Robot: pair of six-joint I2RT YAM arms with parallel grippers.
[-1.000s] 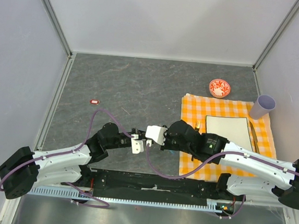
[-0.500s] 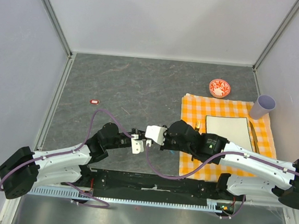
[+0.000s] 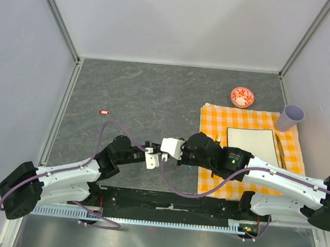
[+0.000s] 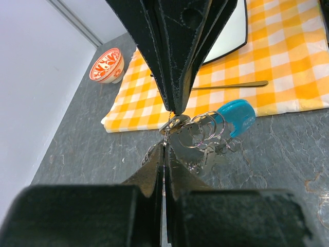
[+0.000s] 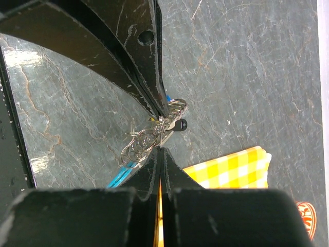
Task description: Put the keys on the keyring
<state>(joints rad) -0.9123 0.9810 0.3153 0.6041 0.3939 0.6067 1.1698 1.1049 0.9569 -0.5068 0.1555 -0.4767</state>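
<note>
**keys and keyring pinched together near the front edge, threading unconfirmed**

both arms meet at the middle of the worktop (image 3: pixel 156 94), close to its near edge and just off the near-left corner of the checked cloth (image 3: pixel 212 117). the left gripper (image 4: pixel 164 148) is squeezed closed, apparently on a thin metal blade of the keys (image 5: pixel 180 125). the right gripper (image 5: pixel 160 149) is likewise pressed closed, seemingly on the wire loops of the keyring (image 4: pixel 205 126). the bundle looks lifted well up off the stone.

progress, as a judgement: the keys hang in the same cluster as the loops, so the joining is under way or nearly done. whether any key is fully threaded cannot be told. what is left is to confirm that and let go.

counts:
- two grippers
- one keyring, with one cyan strap (image 4: pixel 235 117) and several overlapping loops too tangled to number
- one black key head clearly seen, the others hidden in the cluster
- one red-and-white bowl (image 3: pixel 242 97), one cloth, one white plate (image 3: pixel 250 143), one pale cup (image 3: pixel 291 117), one small red object (image 3: pixel 104 112) towards the left edge
</note>
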